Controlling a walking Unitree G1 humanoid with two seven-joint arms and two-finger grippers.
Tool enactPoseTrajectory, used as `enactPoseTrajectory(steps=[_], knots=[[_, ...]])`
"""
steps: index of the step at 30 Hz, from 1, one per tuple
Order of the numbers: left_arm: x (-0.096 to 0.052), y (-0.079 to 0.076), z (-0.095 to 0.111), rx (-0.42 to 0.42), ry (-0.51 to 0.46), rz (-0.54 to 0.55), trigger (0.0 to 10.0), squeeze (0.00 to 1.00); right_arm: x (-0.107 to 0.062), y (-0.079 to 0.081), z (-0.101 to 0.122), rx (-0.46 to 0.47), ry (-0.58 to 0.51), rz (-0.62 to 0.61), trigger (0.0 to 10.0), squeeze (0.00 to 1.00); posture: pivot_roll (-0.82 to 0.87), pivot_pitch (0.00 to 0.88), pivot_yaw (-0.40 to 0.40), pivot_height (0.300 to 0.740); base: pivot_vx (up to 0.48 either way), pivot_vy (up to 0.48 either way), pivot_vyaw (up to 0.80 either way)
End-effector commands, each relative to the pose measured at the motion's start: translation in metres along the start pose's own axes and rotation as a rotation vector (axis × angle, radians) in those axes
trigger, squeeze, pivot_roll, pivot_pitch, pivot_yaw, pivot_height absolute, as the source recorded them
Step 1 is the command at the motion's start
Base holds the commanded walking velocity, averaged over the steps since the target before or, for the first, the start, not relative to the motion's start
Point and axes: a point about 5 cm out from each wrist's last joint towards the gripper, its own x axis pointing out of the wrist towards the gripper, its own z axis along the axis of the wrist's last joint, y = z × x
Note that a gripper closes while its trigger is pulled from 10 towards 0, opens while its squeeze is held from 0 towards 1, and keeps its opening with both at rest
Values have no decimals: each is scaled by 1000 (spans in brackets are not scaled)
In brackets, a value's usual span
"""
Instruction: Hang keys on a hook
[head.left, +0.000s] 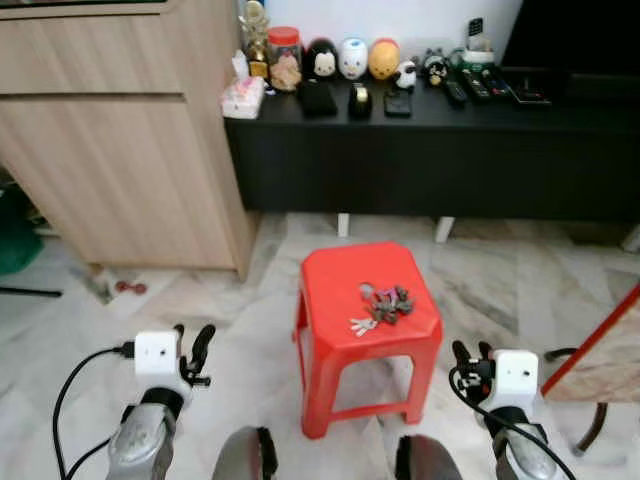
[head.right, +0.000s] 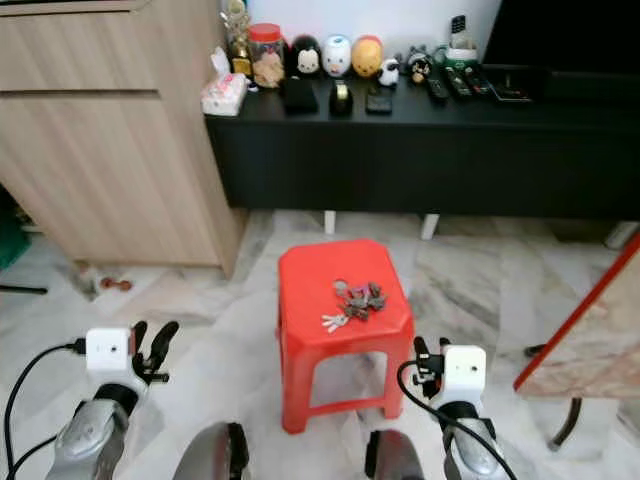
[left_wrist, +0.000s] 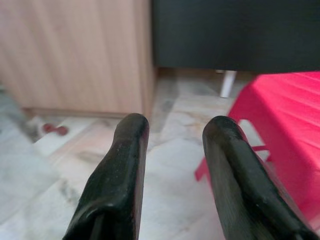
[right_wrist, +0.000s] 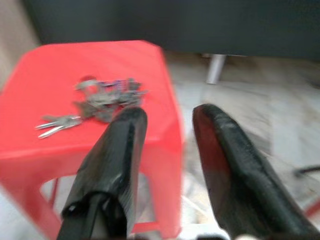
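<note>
The keys (head.left: 384, 303) lie on the red stool (head.left: 325, 275), not yet picked up, and the right gripper (right_wrist: 167, 125), jaws apart, must next reach down to grasp them.

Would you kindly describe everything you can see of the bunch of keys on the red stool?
The bunch of keys lies flat on the seat of the red plastic stool, toward its right front part. It looks like dull grey metal, tangled around a ring, with three paler silvery keys splayed out toward the front left. Only the stool touches it; both grippers are held apart from it.
</note>
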Motion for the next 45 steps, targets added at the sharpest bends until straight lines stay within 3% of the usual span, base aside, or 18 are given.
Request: enactPoseTrajectory(steps=[1, 23, 38, 45], knots=[[-2, 1, -7, -15, 36, 2, 10000, 0, 1, 2, 0, 2, -2, 7, 10000, 0, -64, 27, 11, 612, 0, 0, 800], [26, 2, 10, 12, -1, -47, 10000, 0, 23, 13, 8, 56, -22, -10, 10000, 0, -62, 0, 62, 612, 0, 0, 36], [38, -12, 17, -16, -43, -66, 10000, 0, 34, -3, 22, 25, -59, -8, 10000, 0, -84, 0, 30, 612, 264, 0, 0], [36, -5, 16, -25, -49, -30, 10000, 0, 37, -4, 27, 16, -73, -2, 10000, 0, -91, 0, 2, 612, 272, 0, 0]])
